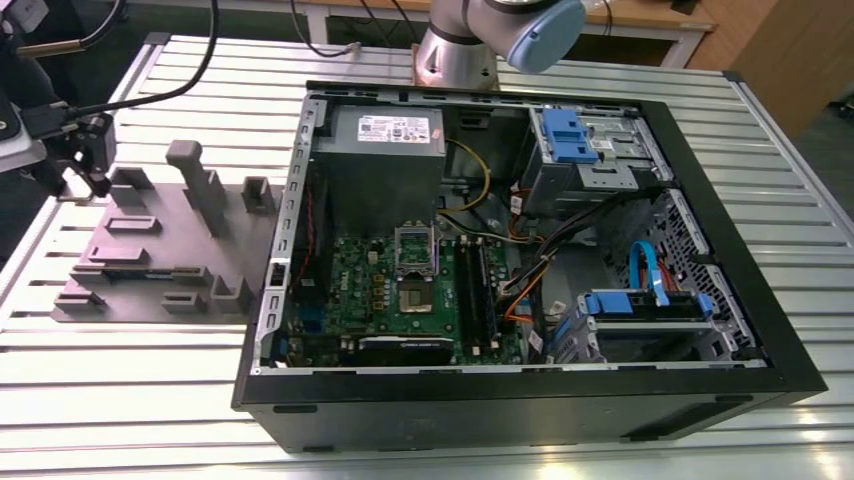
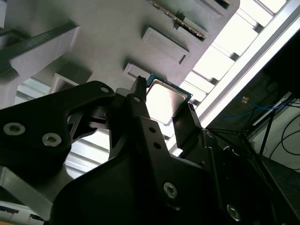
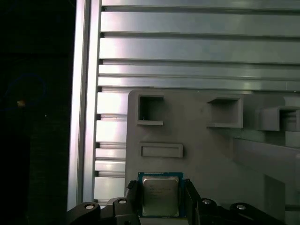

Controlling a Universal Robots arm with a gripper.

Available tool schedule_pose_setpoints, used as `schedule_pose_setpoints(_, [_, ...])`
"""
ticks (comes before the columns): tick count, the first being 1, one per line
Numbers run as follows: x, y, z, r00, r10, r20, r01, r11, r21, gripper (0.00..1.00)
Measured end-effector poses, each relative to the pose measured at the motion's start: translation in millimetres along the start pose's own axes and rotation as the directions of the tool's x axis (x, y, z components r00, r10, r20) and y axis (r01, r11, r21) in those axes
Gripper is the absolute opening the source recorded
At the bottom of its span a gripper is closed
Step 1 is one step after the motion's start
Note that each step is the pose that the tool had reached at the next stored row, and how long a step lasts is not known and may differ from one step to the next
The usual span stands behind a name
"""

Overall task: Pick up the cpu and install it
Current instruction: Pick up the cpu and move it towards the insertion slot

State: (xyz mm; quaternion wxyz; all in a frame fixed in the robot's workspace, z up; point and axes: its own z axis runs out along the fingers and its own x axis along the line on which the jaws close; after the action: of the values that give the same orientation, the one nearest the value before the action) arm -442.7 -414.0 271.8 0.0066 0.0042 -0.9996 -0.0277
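**A:** Start at the gripper [image 3: 161, 188]. What has it got?

**B:** The cpu [image 3: 160, 197] sits right between its fingers [image 3: 132, 192], silver top facing the wrist. The jaws are closed to the chip's width, one finger against each of two opposite edges. I judge that a grip rather than a near miss.

**A:** Any long axis to mind?

**B:** Hardly, since it's close to square. It lies flat and square to the fingers, not skewed, in both wrist views.

**A:** Is it lifted?

**B:** Yes. The chip's underside is hidden, its edge nearest the wrist is in view between the fingers, and the grey tray [image 3: 211, 154] lies directly behind it. Chip and tray don't touch.

**A:** And further out?

**B:** Beyond the fingertips there are tray pockets, then the slatted table [image 3: 187, 47]. The open computer case [image 1: 534, 400] stands well apart from the gripper, across the tray. The socket [image 1: 415, 265] is on the board inside it. Whether its frame is fully open is hard to make out.
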Motion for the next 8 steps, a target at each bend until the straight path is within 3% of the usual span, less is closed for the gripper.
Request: schedule_pose_setpoints(8, [0.0, 0.1, -2.8, 1.0000, 0.000, 0.0000, 0.000, 1.0000, 0.0002, 0.47])
